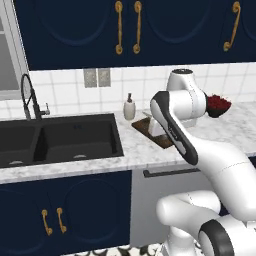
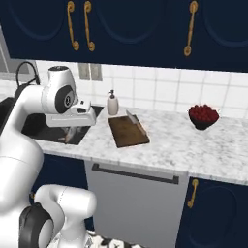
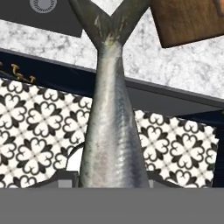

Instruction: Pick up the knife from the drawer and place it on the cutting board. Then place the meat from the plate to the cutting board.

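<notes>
The meat (image 3: 111, 131) hangs in the gripper (image 2: 71, 131), lifted in the air. In the hand view the fish body rises from between the fingers at the bottom, and its forked tail points up over the marble counter (image 3: 183, 65). The fingers are closed on the meat, holding it by its thick end. Below the fish, the patterned floor (image 3: 35, 127) is seen, so the meat is over the front edge of the counter and not resting on anything.

In the right base view the gripper is held low, in front of the black sink (image 2: 43, 131), and a grey piece of the meat (image 2: 69, 134) hangs down under it. The board (image 2: 127, 131) lies on the counter to the right of the gripper, apart from it. The knife (image 2: 136, 123) lies on the far right edge of the board, its blade pointing to the wall.

Farther back, a soap bottle (image 2: 113, 103) stands near the tiled wall, just behind the board. A dark bowl (image 2: 203, 116) with red fruit is well to the right.
</notes>
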